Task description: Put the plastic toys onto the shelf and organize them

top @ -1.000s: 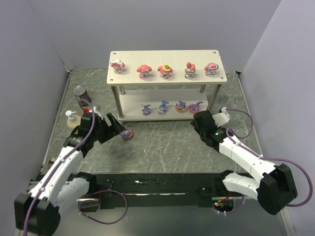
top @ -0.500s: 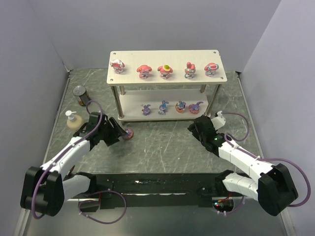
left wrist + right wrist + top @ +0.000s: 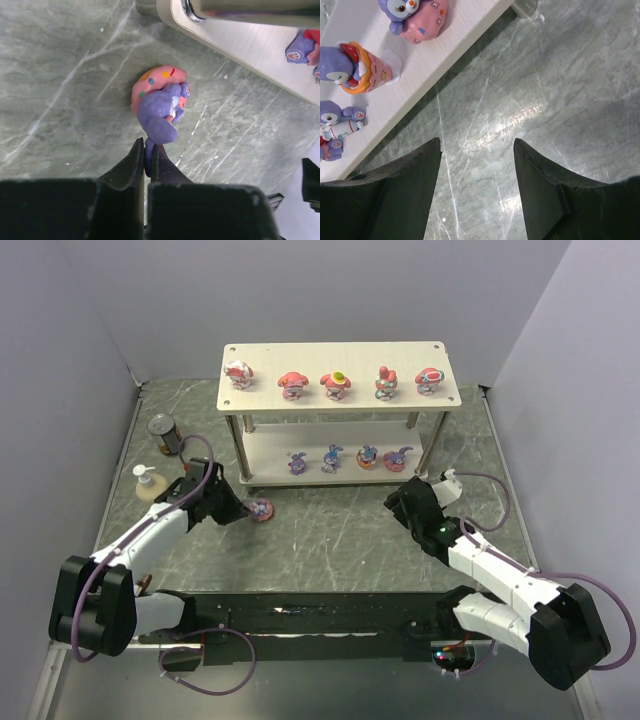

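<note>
A purple rabbit-eared toy on a pink doughnut base lies on the table just in front of the shelf's left front leg. My left gripper is shut on one of its long purple ears. The shelf carries several pink hooded toys on its top board. Several purple-blue toys stand on the lower board. My right gripper hangs open over bare table by the shelf's right front corner, with nothing between its fingers.
A dark tin can and a beige pump bottle stand at the table's left edge, behind my left arm. Grey walls close in the left, right and back. A silver shelf post stands just beyond the held toy.
My left gripper was open a second ago and has closed on the toy's ear. The left arm has dropped lower. The right gripper has drawn back a little from the shelf.
</note>
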{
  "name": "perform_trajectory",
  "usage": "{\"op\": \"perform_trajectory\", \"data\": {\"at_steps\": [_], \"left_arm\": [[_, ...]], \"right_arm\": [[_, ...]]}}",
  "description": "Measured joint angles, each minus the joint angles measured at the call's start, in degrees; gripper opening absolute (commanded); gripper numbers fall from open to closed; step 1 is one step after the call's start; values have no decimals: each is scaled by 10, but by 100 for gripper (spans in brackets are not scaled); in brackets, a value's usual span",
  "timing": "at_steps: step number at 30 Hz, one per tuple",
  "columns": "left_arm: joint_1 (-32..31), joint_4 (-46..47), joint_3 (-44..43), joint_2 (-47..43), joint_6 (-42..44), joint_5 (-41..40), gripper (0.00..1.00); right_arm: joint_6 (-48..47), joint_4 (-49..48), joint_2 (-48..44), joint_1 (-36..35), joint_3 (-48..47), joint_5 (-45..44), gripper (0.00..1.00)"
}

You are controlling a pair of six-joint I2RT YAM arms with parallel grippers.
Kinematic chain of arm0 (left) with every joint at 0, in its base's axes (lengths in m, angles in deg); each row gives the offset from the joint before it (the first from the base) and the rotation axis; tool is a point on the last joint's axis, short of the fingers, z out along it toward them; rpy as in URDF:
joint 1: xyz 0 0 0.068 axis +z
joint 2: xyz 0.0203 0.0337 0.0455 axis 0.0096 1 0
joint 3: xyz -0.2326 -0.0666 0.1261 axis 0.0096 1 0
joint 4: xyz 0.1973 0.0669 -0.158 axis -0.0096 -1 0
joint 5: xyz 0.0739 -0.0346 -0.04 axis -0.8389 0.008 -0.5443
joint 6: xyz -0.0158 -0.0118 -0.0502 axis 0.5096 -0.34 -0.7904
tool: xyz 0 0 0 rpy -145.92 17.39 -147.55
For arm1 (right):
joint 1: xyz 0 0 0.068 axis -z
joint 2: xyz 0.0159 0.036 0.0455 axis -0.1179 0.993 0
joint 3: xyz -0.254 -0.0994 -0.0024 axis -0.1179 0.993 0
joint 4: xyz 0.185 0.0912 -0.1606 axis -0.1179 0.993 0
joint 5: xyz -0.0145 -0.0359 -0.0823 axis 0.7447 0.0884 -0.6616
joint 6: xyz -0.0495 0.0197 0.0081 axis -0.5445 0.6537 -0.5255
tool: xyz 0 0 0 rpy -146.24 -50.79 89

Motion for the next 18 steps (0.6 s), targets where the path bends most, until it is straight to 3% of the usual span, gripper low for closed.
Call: {"op": "perform_trajectory", "data": {"at_steps": [9, 14, 18], "left_arm": [[-21, -63, -35, -14, 94, 13, 1], [-110, -99, -87, -7, 169, 24, 1], [-188, -106, -103, 26, 195, 25, 1]], "right_arm": [[-69, -30, -17, 0, 1, 43, 70], [-172, -129, -17, -7, 10, 168, 78], [-252, -228, -1, -62, 29, 261, 87]]}}
